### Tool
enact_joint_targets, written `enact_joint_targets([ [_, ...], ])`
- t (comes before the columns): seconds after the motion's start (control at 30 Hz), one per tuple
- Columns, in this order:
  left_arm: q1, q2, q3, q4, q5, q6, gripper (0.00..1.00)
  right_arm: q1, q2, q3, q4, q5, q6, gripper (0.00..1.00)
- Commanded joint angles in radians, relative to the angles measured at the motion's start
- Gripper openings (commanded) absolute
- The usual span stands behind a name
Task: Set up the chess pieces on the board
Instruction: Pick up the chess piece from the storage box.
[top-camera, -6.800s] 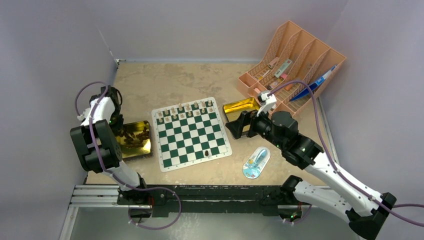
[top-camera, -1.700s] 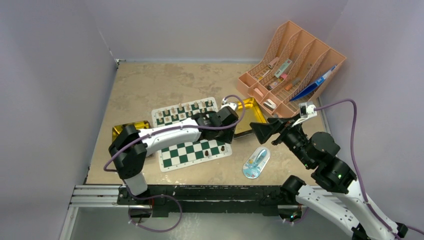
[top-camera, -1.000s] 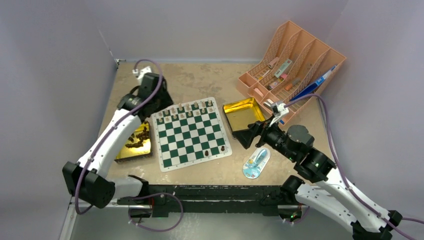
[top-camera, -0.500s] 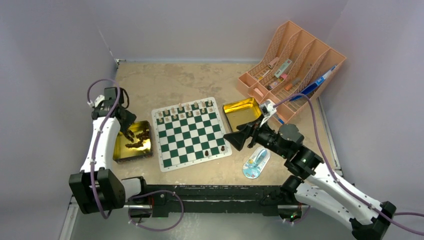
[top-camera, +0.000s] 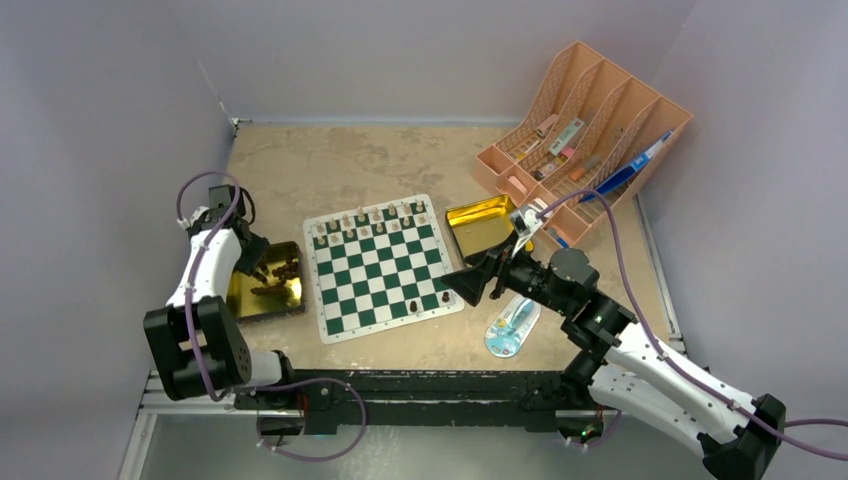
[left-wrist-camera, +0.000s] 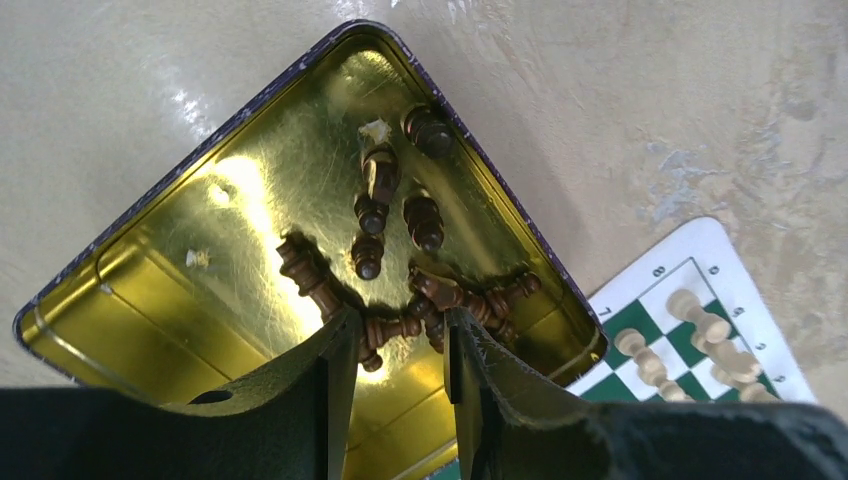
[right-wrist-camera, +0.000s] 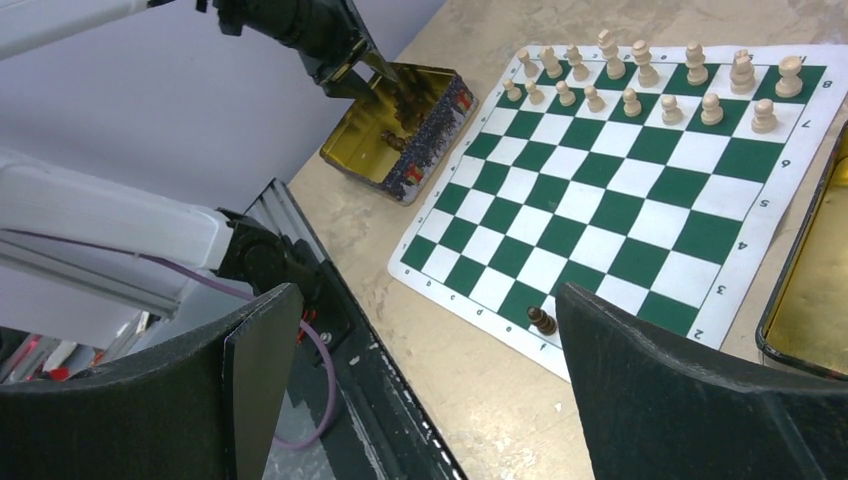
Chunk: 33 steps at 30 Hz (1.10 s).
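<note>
The green and white board (top-camera: 380, 265) lies mid-table. Cream chess pieces (top-camera: 370, 225) fill its two far rows, also in the right wrist view (right-wrist-camera: 640, 85). Two dark brown pieces stand on the near row, one also in the right wrist view (right-wrist-camera: 541, 320). Several dark pieces (left-wrist-camera: 420, 215) lie in the left gold tin (left-wrist-camera: 150, 290). My left gripper (left-wrist-camera: 398, 335) is partly open above that tin (top-camera: 240, 295), its tips not yet around a piece. My right gripper (top-camera: 462, 285) is wide open and empty above the board's near right corner; the right wrist view shows nothing between its tips (right-wrist-camera: 430, 380).
A second gold tin (top-camera: 480, 225) sits right of the board. An orange rack (top-camera: 585, 130) with pens stands at the back right. A blue and white oval item (top-camera: 512, 325) lies near the right arm. A black rail (top-camera: 400, 385) runs along the near edge.
My left arm swung over the board and back, then brought its gripper above the left tin. My right gripper drifted left and nearer, over the board's near right corner.
</note>
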Motion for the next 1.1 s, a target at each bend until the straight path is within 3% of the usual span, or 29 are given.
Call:
enact_joint_targets([
  [0.0, 0.007, 0.058, 0.042, 0.093, 0.006, 0.101, 0.36, 0.005, -0.011, 0.038, 0.050, -0.023, -0.028, 0.99],
  [0.6, 0.008, 0.137, 0.081, 0.128, -0.058, 0.115, 0.30, 0.004, -0.052, 0.058, 0.039, -0.043, -0.026, 0.99],
  [1.07, 0.012, 0.202, 0.071, 0.125, -0.026, 0.102, 0.21, 0.004, -0.049, 0.083, 0.011, -0.048, -0.054, 0.99],
])
